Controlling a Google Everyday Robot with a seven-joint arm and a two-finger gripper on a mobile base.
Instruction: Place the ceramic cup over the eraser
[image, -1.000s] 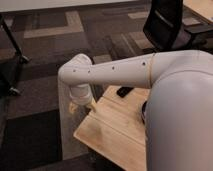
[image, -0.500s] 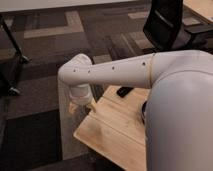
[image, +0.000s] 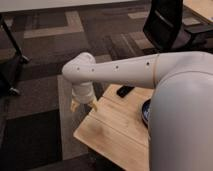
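Lying flat on the far part of the light wooden table (image: 112, 132), the eraser (image: 125, 91) shows as a small black block close to the table's back edge. It is uncovered, with bare wood around its near side. My white arm (image: 125, 70) crosses the scene from the right and passes just above the eraser in this view; whether it is directly over it I cannot tell. To the right of the eraser, a dark blue round object (image: 145, 113) sits on the same tabletop, mostly hidden behind the bulky white upper part of my arm, and I cannot tell whether it is the cup. My gripper (image: 84, 104) hangs at the end of the arm, pointing downward, just beside the table's left edge as seen, to the left of the eraser and not touching it. The gripper is holding nothing; whether it is wide or narrow, I cannot tell. Grey and brown patterned carpet (image: 50, 30) covers the floor around the table. A black office chair (image: 165, 25) stands beyond the table at upper right, and the black legs of another piece of furniture (image: 10, 60) show at the left edge. The corner of a second light wooden surface (image: 201, 7) appears at top right.
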